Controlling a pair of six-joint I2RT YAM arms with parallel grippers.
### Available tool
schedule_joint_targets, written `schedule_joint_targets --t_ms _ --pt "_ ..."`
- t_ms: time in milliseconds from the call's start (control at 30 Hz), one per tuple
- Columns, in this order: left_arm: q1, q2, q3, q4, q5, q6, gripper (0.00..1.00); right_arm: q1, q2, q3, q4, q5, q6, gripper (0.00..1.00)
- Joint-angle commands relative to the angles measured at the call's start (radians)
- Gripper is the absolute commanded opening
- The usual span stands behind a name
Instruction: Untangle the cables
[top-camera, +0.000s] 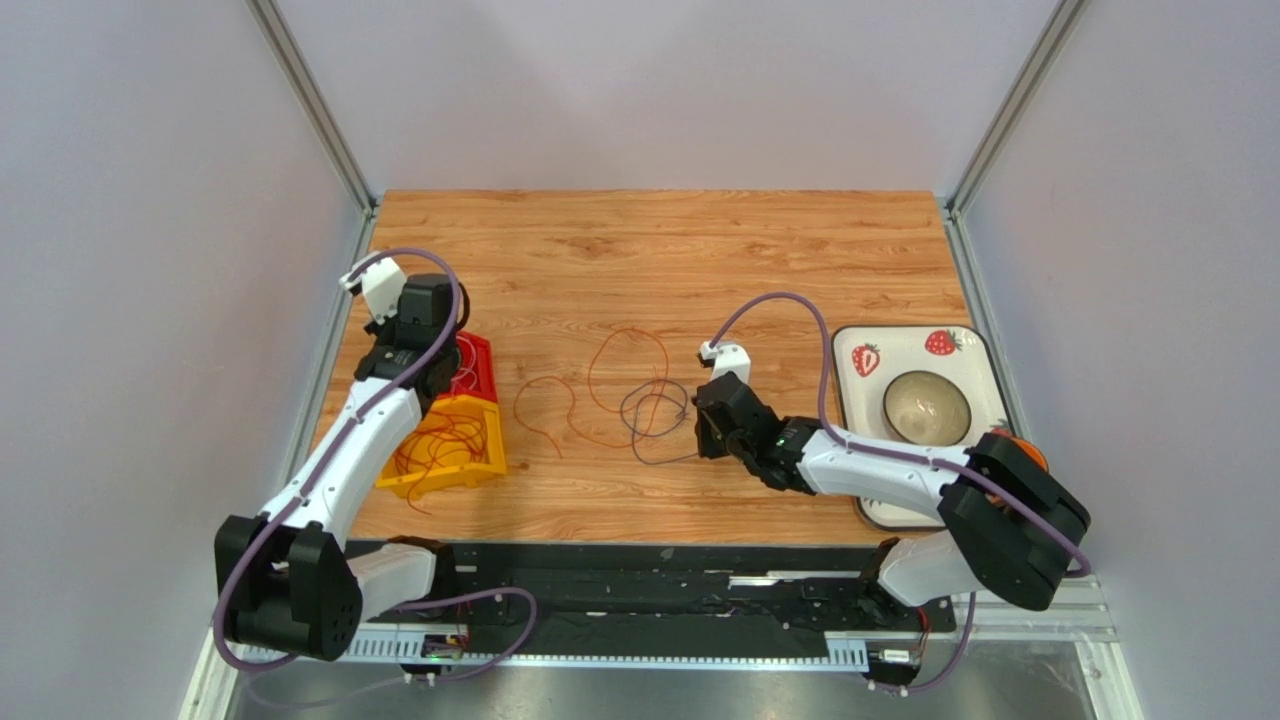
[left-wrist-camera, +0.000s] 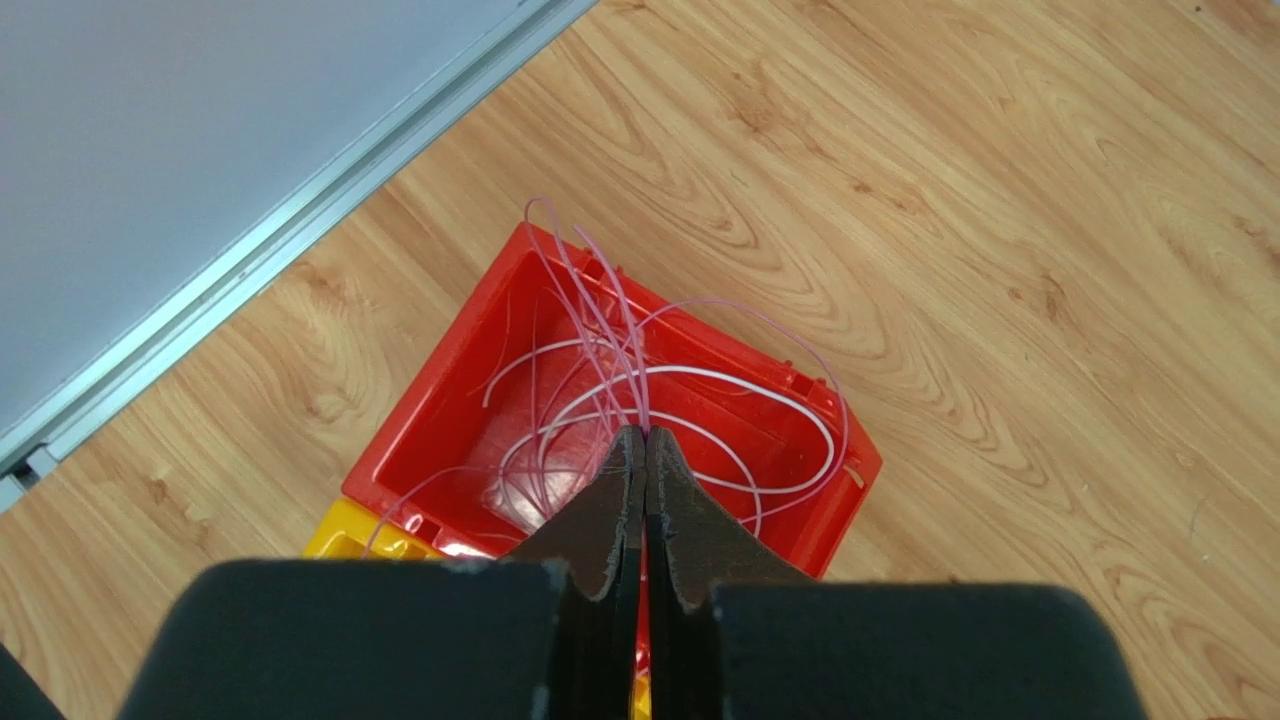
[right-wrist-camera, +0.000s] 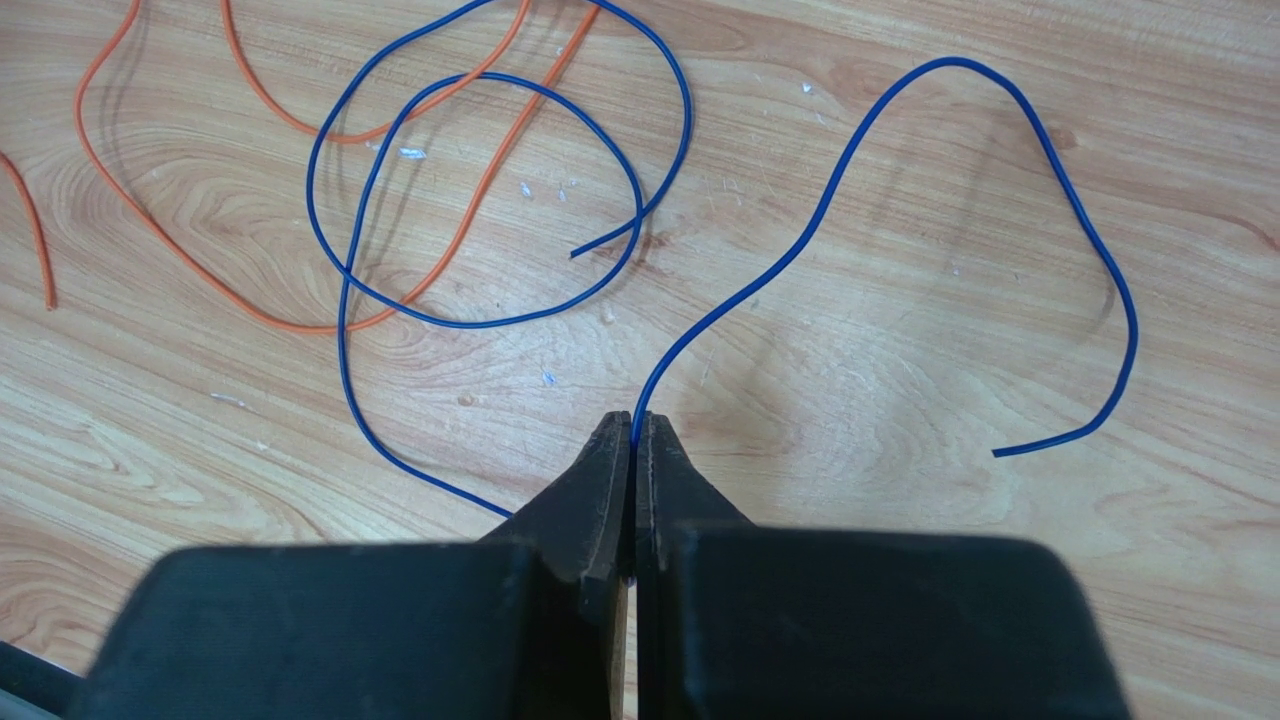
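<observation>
Several thin orange cables (top-camera: 624, 360) lie in loose loops on the wooden table, crossed by a dark blue cable (top-camera: 654, 413). My right gripper (top-camera: 694, 423) is shut on the blue cable (right-wrist-camera: 706, 323) low over the table, seen at the fingertips in the right wrist view (right-wrist-camera: 633, 423). The orange loops (right-wrist-camera: 196, 255) lie to its left there. My left gripper (top-camera: 445, 348) hangs over a red bin (top-camera: 478, 365). It is shut (left-wrist-camera: 645, 432) on a pale pink cable (left-wrist-camera: 721, 375) that rises from a tangle in the red bin (left-wrist-camera: 436, 393).
A yellow bin (top-camera: 451, 450) with more orange cables stands just in front of the red one, its corner in the left wrist view (left-wrist-camera: 349, 528). A strawberry-print plate (top-camera: 902, 342) holding a bowl (top-camera: 924, 405) sits at the right edge. Aluminium rails border the table.
</observation>
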Motion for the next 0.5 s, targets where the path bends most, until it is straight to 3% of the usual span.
schedule_joint_targets --t_ms 0,467 --pt "0.007 -0.012 -0.001 -0.027 -0.023 -0.096 0.00 -0.001 -0.027 -0.003 0.042 -0.006 -0.013 0.00" --pt "0.010 0.135 0.039 -0.009 -0.019 -0.145 0.00 0.001 -0.034 -0.009 0.072 -0.002 -0.010 0.00"
